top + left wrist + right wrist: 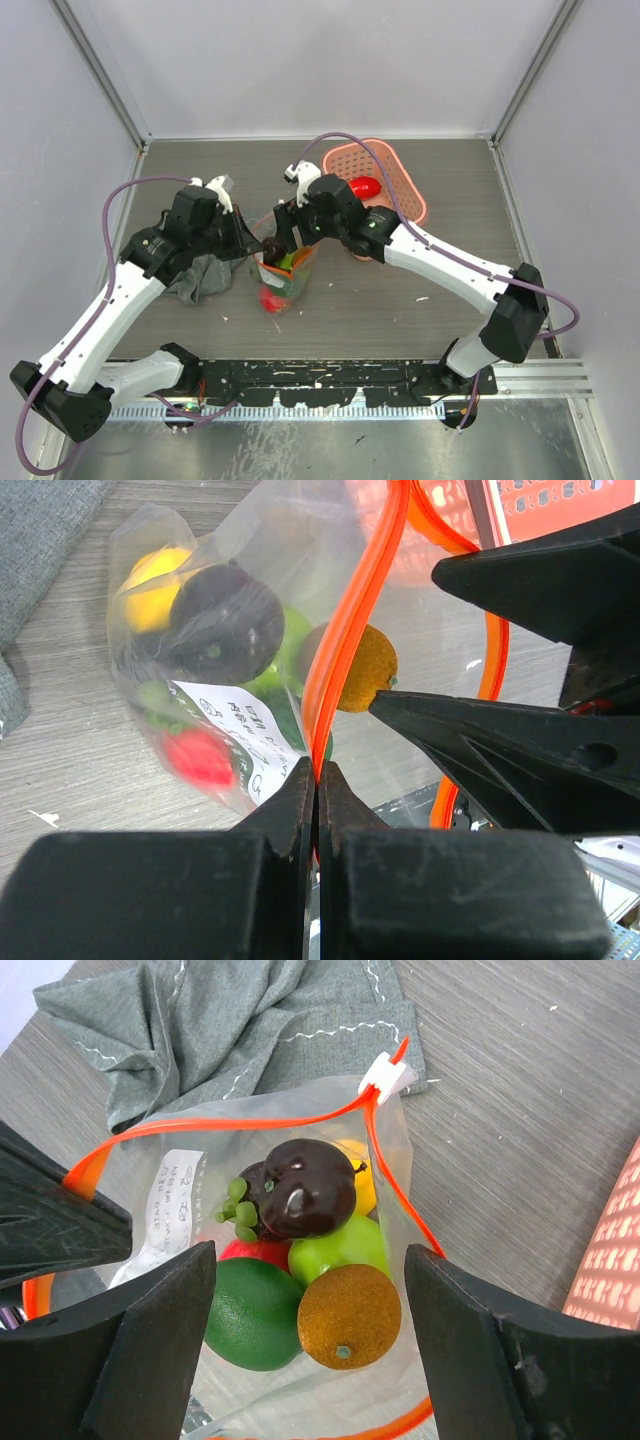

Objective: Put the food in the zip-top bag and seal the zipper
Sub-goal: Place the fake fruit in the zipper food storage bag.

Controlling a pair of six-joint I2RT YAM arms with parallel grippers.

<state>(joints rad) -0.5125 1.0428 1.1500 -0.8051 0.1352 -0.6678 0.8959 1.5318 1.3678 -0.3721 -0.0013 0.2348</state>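
The left pincer [318, 780] is clamped tight on the zipper [345, 630], holding up one side of the mouth of the zip-top bag [283, 285]. The right pincer [308, 1260] stands wide over that open mouth, gripping nothing. A brown-orange fruit [349, 1316] lies between its fingers among the other food [300, 1188] inside. The white slider tab [388, 1073] sits at the bag's corner beside the grey cloth [240, 1020] on the surface [500, 1080]; a pink basket [400, 175] stands near, on the right arm's side

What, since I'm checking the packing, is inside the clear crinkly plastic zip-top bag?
Dark purple fruit, green lime, brownish-orange ball, pale green piece, red piece, yellow piece; anything beneath is covered.
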